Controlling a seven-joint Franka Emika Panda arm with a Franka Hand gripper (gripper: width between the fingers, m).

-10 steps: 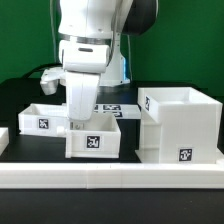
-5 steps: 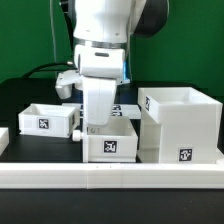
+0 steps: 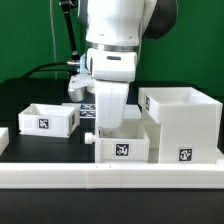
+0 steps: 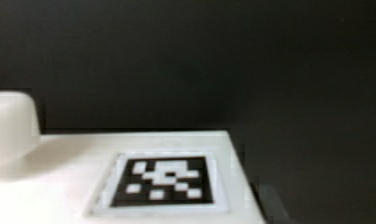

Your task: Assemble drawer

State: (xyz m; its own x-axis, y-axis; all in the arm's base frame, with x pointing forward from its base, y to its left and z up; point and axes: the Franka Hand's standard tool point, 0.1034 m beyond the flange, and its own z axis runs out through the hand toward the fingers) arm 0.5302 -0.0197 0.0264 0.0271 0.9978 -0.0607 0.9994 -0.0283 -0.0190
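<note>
The claw (image 3: 104, 129) is down in the middle tray (image 3: 138, 150) and clamped on its wall. That tray is just beside the tall housing (image 3: 180, 125), with the second tray (image 3: 45, 120) well apart.

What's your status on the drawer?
End effector at middle tray's wall, grip unclear. Tray beside housing, not inserted. Second tray apart. Nothing visible in the way.

A long low white border wall (image 3: 60, 180) is running along the front edge, just ahead of the pincer (image 3: 108, 128). The black table (image 3: 50, 150) is spreading beneath it. A green backdrop (image 3: 25, 30) is hanging well behind it. Black cables (image 3: 45, 68) are curving behind it towards the exterior view's left. The marker board (image 3: 86, 107) is peeking out just beside it.
</note>
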